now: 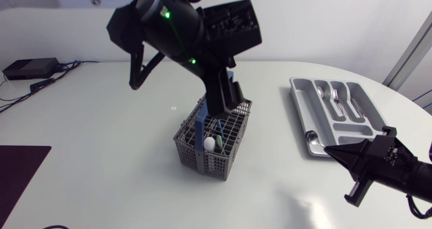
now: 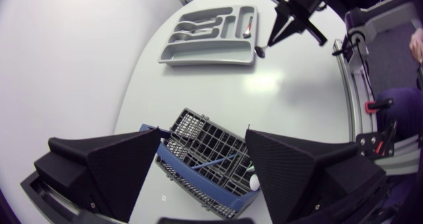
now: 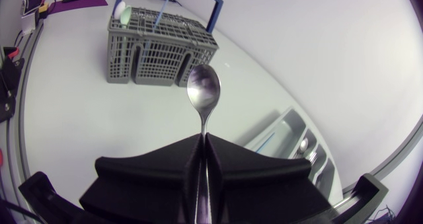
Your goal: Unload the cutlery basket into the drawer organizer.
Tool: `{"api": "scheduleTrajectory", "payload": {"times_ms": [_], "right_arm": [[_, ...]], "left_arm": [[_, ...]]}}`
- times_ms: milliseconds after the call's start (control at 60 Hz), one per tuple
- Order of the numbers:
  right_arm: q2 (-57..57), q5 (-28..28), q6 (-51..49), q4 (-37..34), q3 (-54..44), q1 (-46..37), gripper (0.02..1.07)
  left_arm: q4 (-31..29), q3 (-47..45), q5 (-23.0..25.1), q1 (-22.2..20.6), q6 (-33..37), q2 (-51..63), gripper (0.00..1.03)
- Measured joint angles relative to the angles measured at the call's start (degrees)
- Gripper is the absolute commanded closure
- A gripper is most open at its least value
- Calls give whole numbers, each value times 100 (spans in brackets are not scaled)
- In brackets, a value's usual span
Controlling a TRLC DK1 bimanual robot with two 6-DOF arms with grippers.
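The grey cutlery basket (image 1: pixel 210 144) with a blue handle (image 1: pixel 201 124) stands mid-table. A white-tipped utensil (image 1: pixel 210 143) and a blue-handled one (image 2: pixel 213 163) stick up in it. My left gripper (image 2: pixel 205 178) hangs open right above the basket (image 2: pixel 205 151), its fingers (image 2: pixel 125 164) spread wide with nothing between them. My right gripper (image 3: pixel 203 141) is shut on the handle of a metal spoon (image 3: pixel 203 88), whose bowl points ahead toward the basket (image 3: pixel 162 52). It hovers near the near corner of the grey drawer organizer (image 1: pixel 302 111), which holds several pieces of cutlery (image 1: pixel 339 99).
A black box with cables (image 1: pixel 30 68) lies at the far left, and a dark purple mat (image 1: pixel 17 168) at the near left. Open table surface lies between basket and organizer (image 2: pixel 211 52). The table's curved edge runs just past the organizer.
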Motion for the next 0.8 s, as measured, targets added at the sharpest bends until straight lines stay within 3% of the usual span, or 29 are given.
{"api": "scheduleTrajectory", "payload": {"times_ms": [150,383,683,800], "right_arm": [[1550,-404,-944,-199,710,-846,98],[3324,-426,-2234,-920,2149,-1484,98],[4905,94,-3991,-2376,3915,-1908,98],[5305,385,-4459,-2553,4354,-1956,98]], "left_arm": [[87,-404,-81,0,640,-26,8],[170,-634,-83,28,1377,-26,8],[157,-809,-83,37,2131,-24,8],[22,-811,-83,24,2352,-13,9]]}}
